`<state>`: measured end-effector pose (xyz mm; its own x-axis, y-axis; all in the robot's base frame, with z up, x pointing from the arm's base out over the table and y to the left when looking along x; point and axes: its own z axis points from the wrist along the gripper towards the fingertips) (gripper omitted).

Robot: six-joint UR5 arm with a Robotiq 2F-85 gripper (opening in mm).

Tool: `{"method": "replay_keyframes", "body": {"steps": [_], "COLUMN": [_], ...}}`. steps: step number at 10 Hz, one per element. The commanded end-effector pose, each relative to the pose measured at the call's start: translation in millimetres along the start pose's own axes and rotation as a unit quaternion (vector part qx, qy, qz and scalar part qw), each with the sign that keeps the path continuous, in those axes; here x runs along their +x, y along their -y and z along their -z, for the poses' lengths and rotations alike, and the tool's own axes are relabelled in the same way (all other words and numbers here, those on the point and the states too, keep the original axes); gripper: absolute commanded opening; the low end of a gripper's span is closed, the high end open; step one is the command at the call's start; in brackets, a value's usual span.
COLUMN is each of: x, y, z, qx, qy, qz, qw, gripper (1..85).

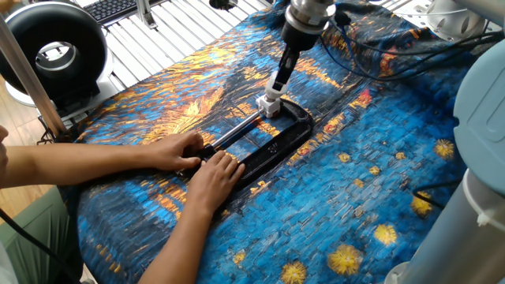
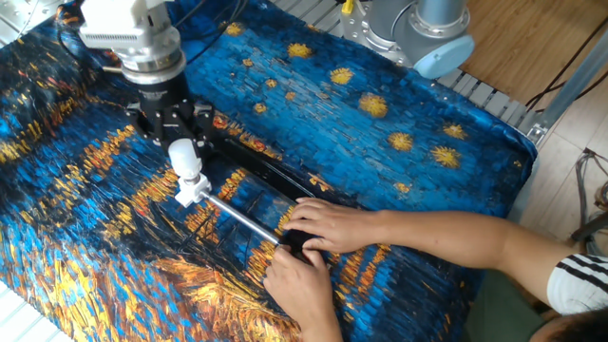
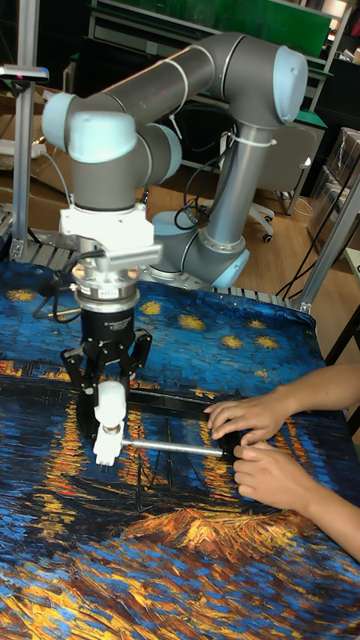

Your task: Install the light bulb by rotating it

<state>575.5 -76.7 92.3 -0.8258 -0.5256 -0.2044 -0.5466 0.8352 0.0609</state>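
The small white light bulb (image 2: pixel 184 157) sits neck-down in a white socket block (image 2: pixel 190 190) at the end of a metal rod (image 2: pixel 242 218). It also shows in the tall fixed view as the bulb (image 3: pixel 111 400) above the socket block (image 3: pixel 105 446). My gripper (image 2: pixel 182 142) comes down on the bulb at a tilt, with its black fingers (image 3: pixel 76 388) shut around the bulb's globe. In one fixed view the gripper (image 1: pixel 280 79) holds the bulb (image 1: pixel 278 85) over the socket block (image 1: pixel 269 105).
The socket is fixed in a black C-clamp (image 1: pixel 278 142) lying on the blue and orange patterned cloth (image 1: pixel 355 158). A person's two hands (image 2: pixel 318 233) press on the clamp's handle end. A black round fan (image 1: pixel 55 51) stands at the table's far left. Cables (image 1: pixel 379 55) trail behind the arm.
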Motion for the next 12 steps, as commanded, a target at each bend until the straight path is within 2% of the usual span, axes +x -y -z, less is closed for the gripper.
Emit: {"method": "replay_keyframes", "body": {"steps": [1, 3, 4, 6, 7, 9, 10, 11, 12], "x": [-0.3, 8.7, 2.8, -7.7, -14.2, -21.8, -20.1, -18.1, -20.6], "y": [-1.6, 3.6, 1.3, -12.1, -16.1, -11.7, -2.4, 10.8, 4.9], "z": [1.6, 20.7, 25.9, 32.6, 31.4, 15.0, 6.7, 0.7, -1.0], "qx": [0.012, 0.015, 0.021, 0.029, 0.024, 0.014, 0.023, 0.041, 0.033], "qy": [-0.031, -0.064, -0.064, -0.082, -0.081, -0.080, -0.093, -0.107, -0.112], "qz": [-0.011, -0.010, -0.024, -0.034, -0.028, -0.011, 0.002, 0.015, 0.001], "qw": [0.9994, 0.9978, 0.9974, 0.9956, 0.9960, 0.9966, 0.9954, 0.9933, 0.9932], "gripper": [24.7, 21.3, 15.3, 15.3, 15.3, 16.0, 16.0, 16.0, 16.3]}}
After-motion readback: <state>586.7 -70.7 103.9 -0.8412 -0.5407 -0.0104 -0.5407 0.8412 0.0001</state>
